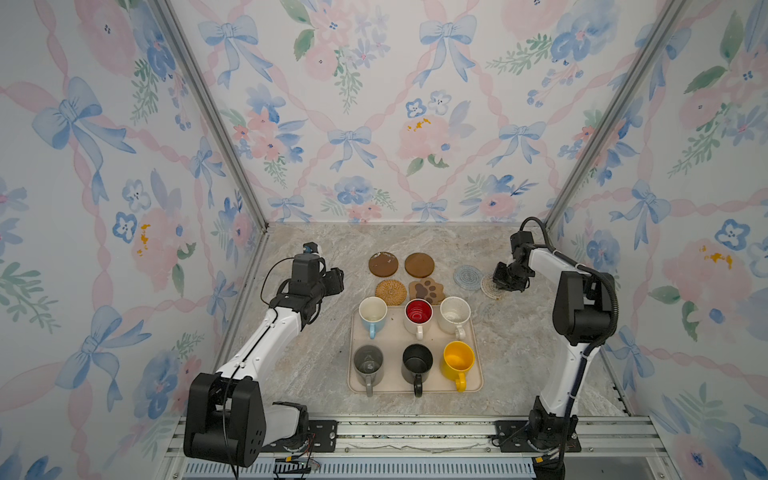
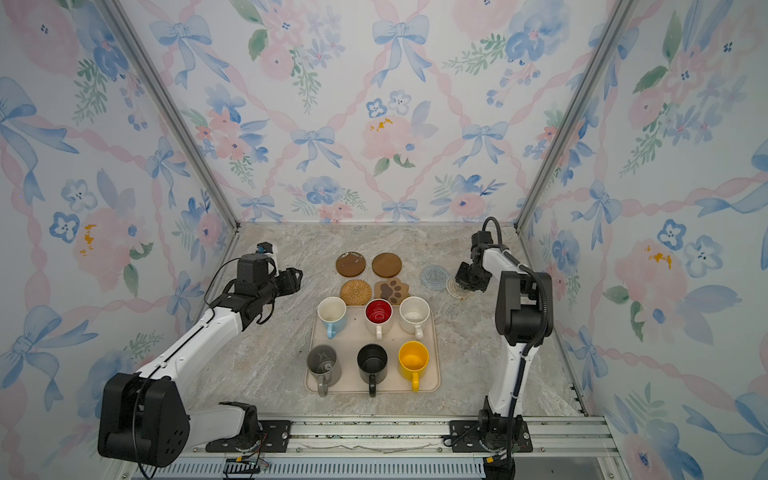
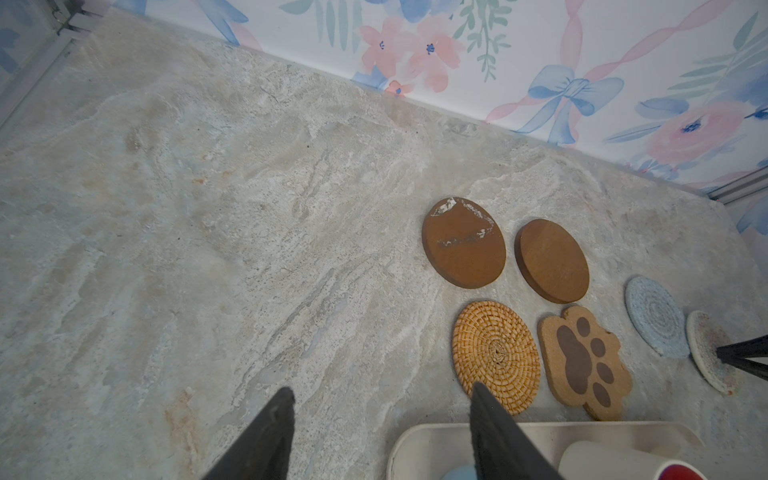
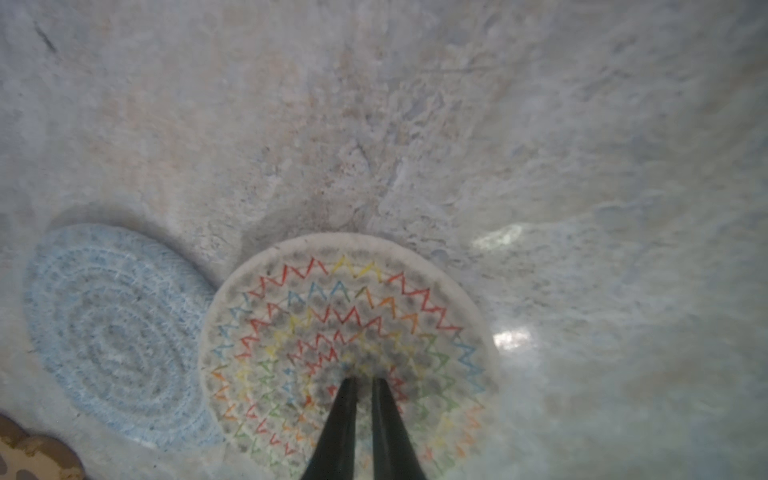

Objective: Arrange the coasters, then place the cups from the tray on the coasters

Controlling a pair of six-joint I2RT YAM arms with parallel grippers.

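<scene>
Coaster layout in hand; by my reading no cup has been moved yet. All six stand on the beige tray (image 1: 396, 338) in two rows of three, handles toward the robot's side. Far row: light blue mug (image 1: 372, 311), red-lined mug (image 1: 418, 313), speckled mug (image 1: 455, 313). Near row: grey mug (image 1: 368, 361), black mug (image 1: 417, 361), yellow mug (image 1: 458, 357).

Behind the tray four coasters sit in a tight square: marked brown disc (image 1: 383, 264), plain brown disc (image 1: 419, 265), rattan round (image 1: 391, 292), paw coaster (image 1: 428, 289). The paw coaster reaches the tray's far rim and is partly hidden by the red-lined mug. A two-by-three grid mirroring the mugs seems intended.

Right end effector (image 4: 363, 380): fingers drawn nearly together, tips down on the middle of the cream crocheted coaster (image 4: 340, 316). Cannot tell whether weave is pinched or only pressed. Central contact suits sliding the soft mat flat. Its rim touches, perhaps overlaps, the blue-grey crocheted coaster (image 4: 116, 332); both lie right of the square, out of line with it.

Left end effector (image 3: 382, 388): released, empty, above bare bench (image 1: 311, 353) left of the rattan round; parked clear, I judge.

Room: wide bare bench left of the discs and right of the cream coaster toward the side wall; little between coasters and tray. Risk: a drag may pull the blue-grey neighbour along.
</scene>
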